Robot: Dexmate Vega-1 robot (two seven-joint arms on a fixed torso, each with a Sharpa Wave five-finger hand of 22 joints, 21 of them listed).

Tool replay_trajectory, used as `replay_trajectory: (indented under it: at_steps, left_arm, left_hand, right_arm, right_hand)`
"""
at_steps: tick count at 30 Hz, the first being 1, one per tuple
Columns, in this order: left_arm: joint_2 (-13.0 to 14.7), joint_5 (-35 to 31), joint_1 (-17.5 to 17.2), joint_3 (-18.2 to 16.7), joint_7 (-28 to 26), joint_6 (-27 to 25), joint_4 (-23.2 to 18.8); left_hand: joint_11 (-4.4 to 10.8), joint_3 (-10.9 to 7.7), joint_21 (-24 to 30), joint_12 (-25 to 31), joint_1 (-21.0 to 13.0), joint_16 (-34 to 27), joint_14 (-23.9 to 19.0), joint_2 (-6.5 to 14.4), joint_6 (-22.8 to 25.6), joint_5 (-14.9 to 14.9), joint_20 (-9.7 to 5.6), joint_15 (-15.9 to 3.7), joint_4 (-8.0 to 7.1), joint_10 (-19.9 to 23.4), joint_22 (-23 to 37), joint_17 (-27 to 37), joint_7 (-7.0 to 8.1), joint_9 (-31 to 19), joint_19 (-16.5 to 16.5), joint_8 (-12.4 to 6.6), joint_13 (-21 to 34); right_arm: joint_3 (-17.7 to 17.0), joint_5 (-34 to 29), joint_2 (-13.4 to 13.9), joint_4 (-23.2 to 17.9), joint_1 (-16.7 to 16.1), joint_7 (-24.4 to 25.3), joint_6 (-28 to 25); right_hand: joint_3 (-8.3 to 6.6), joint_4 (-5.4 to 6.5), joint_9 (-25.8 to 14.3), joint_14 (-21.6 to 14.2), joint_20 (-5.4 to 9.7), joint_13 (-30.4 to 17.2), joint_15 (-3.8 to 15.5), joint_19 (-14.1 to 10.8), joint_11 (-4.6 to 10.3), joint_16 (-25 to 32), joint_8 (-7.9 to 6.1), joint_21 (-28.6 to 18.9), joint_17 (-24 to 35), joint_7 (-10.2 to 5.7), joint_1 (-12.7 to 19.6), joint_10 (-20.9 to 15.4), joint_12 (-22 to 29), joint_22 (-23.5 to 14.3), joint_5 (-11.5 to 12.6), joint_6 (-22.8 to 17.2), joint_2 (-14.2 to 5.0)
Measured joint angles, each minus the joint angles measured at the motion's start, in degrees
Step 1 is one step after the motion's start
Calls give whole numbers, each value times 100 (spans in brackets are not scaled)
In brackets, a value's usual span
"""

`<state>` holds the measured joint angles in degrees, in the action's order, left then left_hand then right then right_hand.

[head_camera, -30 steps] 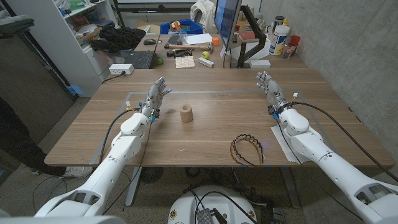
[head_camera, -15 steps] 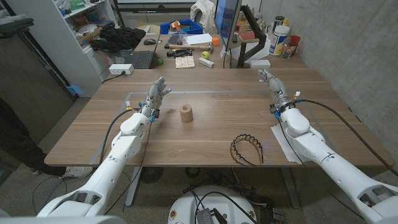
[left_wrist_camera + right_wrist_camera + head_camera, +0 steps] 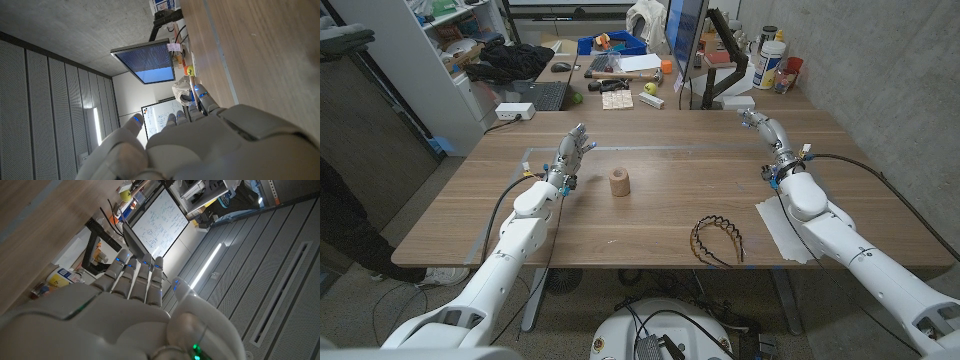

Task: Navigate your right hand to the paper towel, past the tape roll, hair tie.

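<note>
A small brown tape roll (image 3: 619, 182) stands upright near the table's middle. The black toothed hair tie (image 3: 717, 238) lies toward the front, right of centre. The white paper towel (image 3: 782, 229) lies flat at the front right, partly under my right forearm. My right hand (image 3: 767, 131) hovers over the far right of the table, well beyond the towel, fingers partly curled and holding nothing; the right wrist view shows its back (image 3: 125, 305) with fingers together. My left hand (image 3: 572, 155) stays left of the tape roll, fingers spread and empty, its back (image 3: 200, 145) seen in the left wrist view.
A second desk behind the table carries a monitor (image 3: 684, 40), a laptop (image 3: 538, 96), bottles (image 3: 770, 62) and clutter. A shelf unit (image 3: 440, 60) stands at the far left and a concrete wall (image 3: 880, 70) runs along the right. Pale tape lines (image 3: 650, 147) mark the tabletop.
My right hand and forearm have swung farther right and toward the table's back, uncovering more of the paper towel. The left arm, tape roll and hair tie have not moved.
</note>
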<state>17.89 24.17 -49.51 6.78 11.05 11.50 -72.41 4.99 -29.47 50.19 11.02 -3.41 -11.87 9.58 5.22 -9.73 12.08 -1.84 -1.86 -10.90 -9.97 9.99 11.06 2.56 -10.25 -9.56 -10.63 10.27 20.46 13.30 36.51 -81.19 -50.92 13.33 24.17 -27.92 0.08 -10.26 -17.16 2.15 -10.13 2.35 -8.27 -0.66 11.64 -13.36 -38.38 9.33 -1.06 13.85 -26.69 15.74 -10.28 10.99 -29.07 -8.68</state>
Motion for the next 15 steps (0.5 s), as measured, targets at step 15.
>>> replay_trajectory:
  at_steps: [15]
  left_arm:
    - [-23,-37,27,-27,32,-4,32]
  left_hand:
    - [0,0,-22,0,0,0,0,0,0,0,0,0,0,0,0,0,0,0,0,0,0]
  right_arm:
    - [-128,-844,392,-399,-165,238,-56]
  right_hand:
    - [-167,-166,0,-343,11,-1,2,-275,138,-42,0,-22,1,-89,192,-275,0,1,-41,-401,67]
